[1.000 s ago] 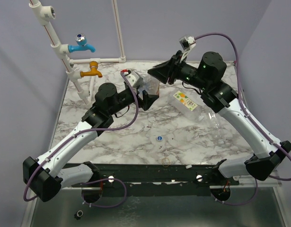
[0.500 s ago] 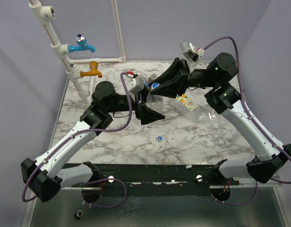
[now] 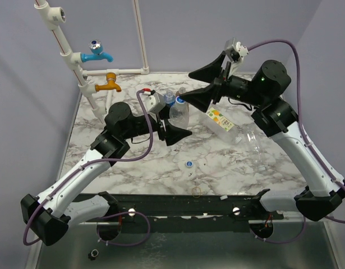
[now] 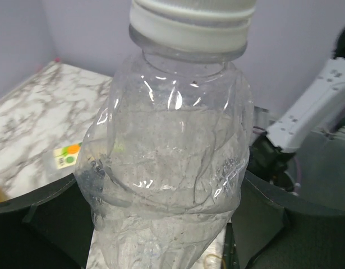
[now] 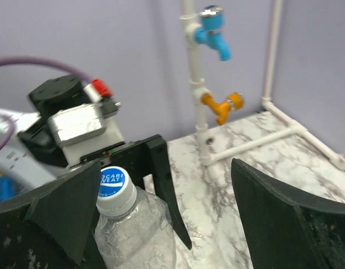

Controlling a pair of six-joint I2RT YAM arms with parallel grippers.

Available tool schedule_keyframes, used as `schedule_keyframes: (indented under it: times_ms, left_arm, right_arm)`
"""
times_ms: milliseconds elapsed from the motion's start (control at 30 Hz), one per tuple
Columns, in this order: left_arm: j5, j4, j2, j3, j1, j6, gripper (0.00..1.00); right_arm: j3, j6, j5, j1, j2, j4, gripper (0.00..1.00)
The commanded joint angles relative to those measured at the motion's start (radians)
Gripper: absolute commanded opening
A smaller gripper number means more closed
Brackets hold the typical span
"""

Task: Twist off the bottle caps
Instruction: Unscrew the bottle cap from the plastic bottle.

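Your left gripper clamps the bottle, your right gripper hangs spread wide beside the cap — centre it squarely over that cap before you close and twist.

In the top view the right tool hangs spread wide at upper centre. The cap of the raised bottle sits between its fingers, close to one, with wide room toward the other. The left tool clamps that bottle's body, blocking approach from below. The tap stand bars the upper left. Right of centre a labelled bottle and a clear bottle lie flat. Bare bench shows lower centre, beside a loose cap.
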Motion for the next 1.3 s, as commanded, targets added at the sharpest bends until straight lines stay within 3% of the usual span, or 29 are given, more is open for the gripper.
schedule_keyframes:
  times_ms: [0,167,333,500,700,900,967,1167,1267]
  left_arm:
    - [-0.315,-0.019,0.006,-0.037,0.004,0.137,0.00]
    - [-0.490,-0.024,0.048,-0.026,0.002,0.234,0.00]
    - [-0.567,-0.025,0.065,-0.034,0.002,0.247,0.00]
    - [-0.576,-0.025,0.067,-0.042,0.003,0.232,0.00]
    - [-0.587,-0.029,0.066,-0.046,0.002,0.212,0.00]
    - [-0.574,-0.032,0.067,-0.044,0.002,0.208,0.00]
    - [-0.561,-0.031,0.067,-0.043,0.002,0.208,0.00]
    - [-0.472,-0.030,0.056,-0.046,0.002,0.169,0.00]
    - [-0.388,-0.016,0.046,-0.045,0.002,0.152,0.00]
  right_arm:
    - [0.035,0.037,0.292,-0.004,0.016,-0.092,1.00]
    - [0.049,0.092,0.319,-0.002,0.066,-0.116,1.00]
    - [0.026,0.125,0.284,-0.001,0.083,-0.082,0.95]
    - [0.041,0.143,0.274,0.006,0.119,-0.074,0.80]
    - [0.052,0.145,0.258,0.030,0.161,-0.071,0.77]
    - [0.048,0.141,0.272,0.037,0.172,-0.065,0.64]
    - [0.053,0.139,0.276,0.038,0.176,-0.064,0.56]
    - [0.044,0.119,0.319,0.038,0.173,-0.065,0.11]
    - [0.036,0.102,0.353,0.038,0.161,-0.071,0.01]
